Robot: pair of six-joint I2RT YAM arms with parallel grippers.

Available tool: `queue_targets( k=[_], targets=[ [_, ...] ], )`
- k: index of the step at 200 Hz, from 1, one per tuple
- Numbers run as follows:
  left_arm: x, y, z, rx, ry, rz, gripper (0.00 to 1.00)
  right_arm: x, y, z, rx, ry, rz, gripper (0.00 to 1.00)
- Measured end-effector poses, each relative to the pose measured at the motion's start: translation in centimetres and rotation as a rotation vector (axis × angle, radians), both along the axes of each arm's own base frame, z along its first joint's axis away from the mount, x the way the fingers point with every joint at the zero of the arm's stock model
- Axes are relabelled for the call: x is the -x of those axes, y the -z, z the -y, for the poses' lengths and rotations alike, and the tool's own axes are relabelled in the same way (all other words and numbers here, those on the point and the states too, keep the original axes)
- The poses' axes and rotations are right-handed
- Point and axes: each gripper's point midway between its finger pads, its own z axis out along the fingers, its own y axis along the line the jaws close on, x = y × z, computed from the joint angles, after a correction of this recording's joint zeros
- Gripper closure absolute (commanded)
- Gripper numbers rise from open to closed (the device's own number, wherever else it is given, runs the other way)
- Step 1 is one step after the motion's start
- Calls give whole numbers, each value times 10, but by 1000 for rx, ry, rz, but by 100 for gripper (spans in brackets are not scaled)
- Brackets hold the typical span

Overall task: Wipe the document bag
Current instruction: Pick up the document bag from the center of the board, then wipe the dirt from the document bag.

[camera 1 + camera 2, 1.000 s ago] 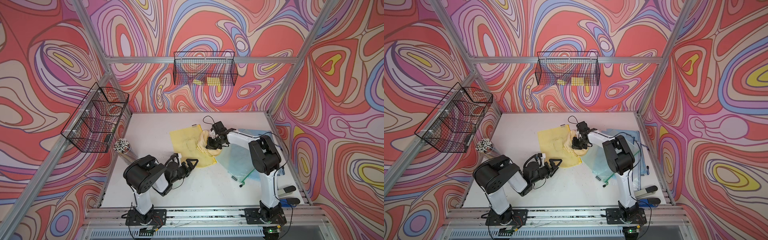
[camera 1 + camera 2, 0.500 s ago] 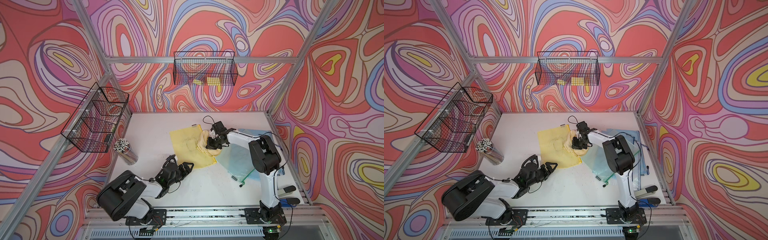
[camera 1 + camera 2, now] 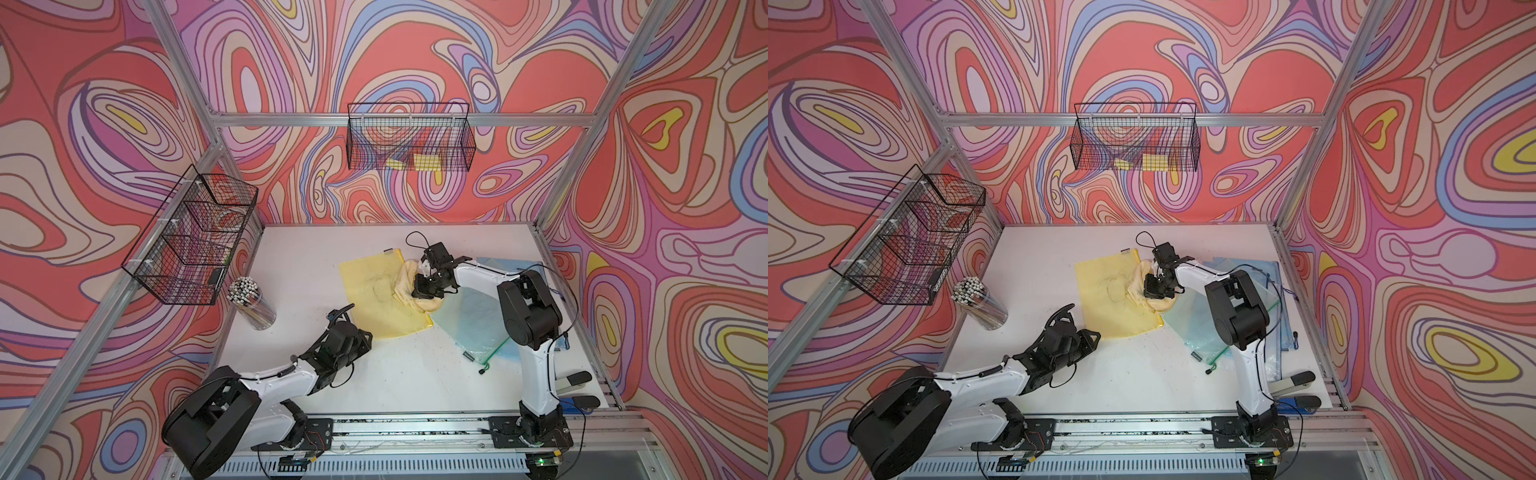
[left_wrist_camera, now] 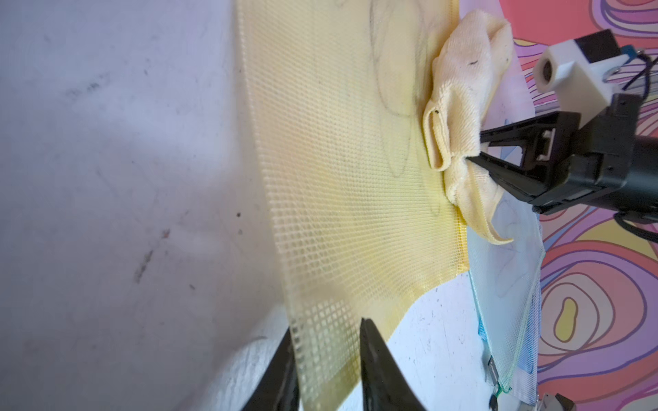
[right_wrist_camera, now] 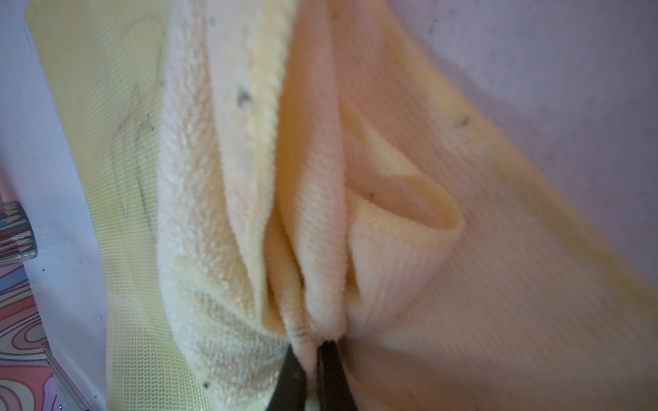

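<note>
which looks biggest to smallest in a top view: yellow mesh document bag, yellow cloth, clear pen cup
1. yellow mesh document bag
2. yellow cloth and clear pen cup: about alike, cloth partly hidden, so unranked

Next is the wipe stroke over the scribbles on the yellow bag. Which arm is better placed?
Right. The right hand is shut on the cloth, which lies on the yellow bag beside the scribbles. The left hand has no cloth; its jaws straddle the bag's near corner.
</note>
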Motion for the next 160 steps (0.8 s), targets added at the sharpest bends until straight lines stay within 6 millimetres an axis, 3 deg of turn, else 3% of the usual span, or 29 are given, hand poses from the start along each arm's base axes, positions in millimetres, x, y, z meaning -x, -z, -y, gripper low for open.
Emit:
queue_targets(
  k=[35, 82, 109, 137, 160],
  targets=[
    [-6, -27, -3, -13, -7, 66, 100, 0, 0, 0, -1, -1, 0, 100],
    [1, -4, -6, -66, 11, -6, 100, 4, -2, -2, -3, -9, -8, 100],
    [7, 3, -7, -83, 28, -39, 100, 24, -17, -10, 16, -37, -4, 100],
    [16, 6, -10, -98, 45, -63, 100, 53, -67, -46, -36, -111, 70, 100],
    [23, 10, -15, -102, 51, -72, 100, 88, -98, -98, -115, -207, 113, 100]
  ],
)
